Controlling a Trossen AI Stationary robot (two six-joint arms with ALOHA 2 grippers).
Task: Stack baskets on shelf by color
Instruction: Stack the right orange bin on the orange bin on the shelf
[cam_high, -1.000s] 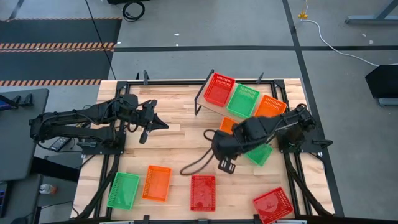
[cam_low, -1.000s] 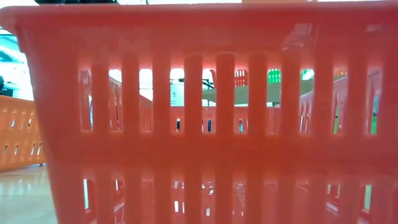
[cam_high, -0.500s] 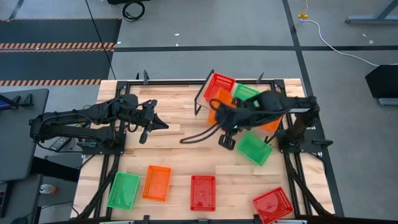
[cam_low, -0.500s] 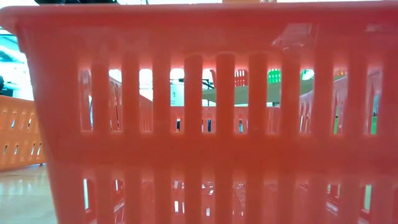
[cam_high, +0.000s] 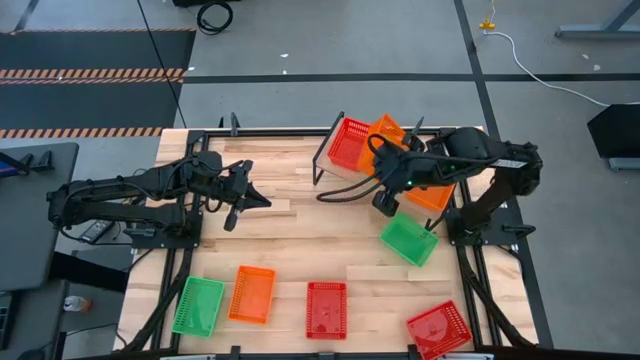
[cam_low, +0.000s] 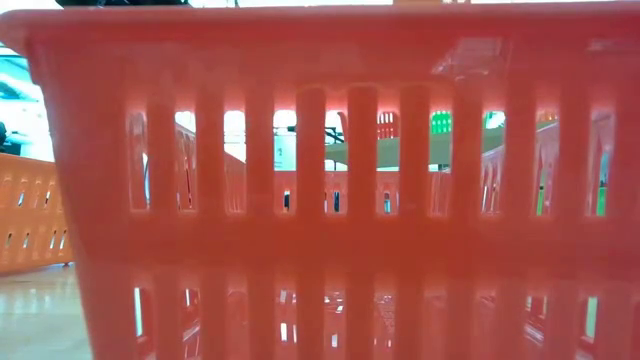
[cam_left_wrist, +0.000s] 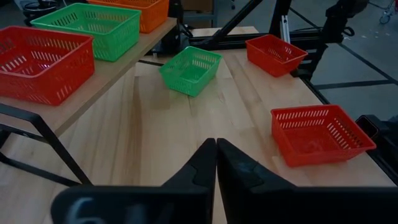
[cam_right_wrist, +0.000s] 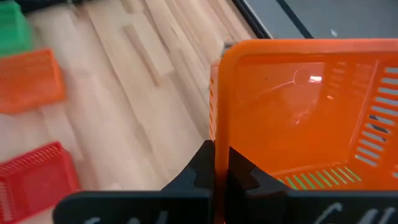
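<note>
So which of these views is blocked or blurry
Low view: a red basket pressed against the lens fills the frame, blurred, the room showing only through its slots. Right wrist view: the held orange basket looms soft with a glare spot. High view is sharp and even.

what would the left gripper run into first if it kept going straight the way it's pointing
Likely nothing soon: the shut left gripper points across bare table toward the green basket lying loose there, the first thing roughly in line, though depth is hard to judge.

grey floor (cam_high: 330, 40), striped mat (cam_high: 90, 75), white cable (cam_high: 535, 65)
</note>
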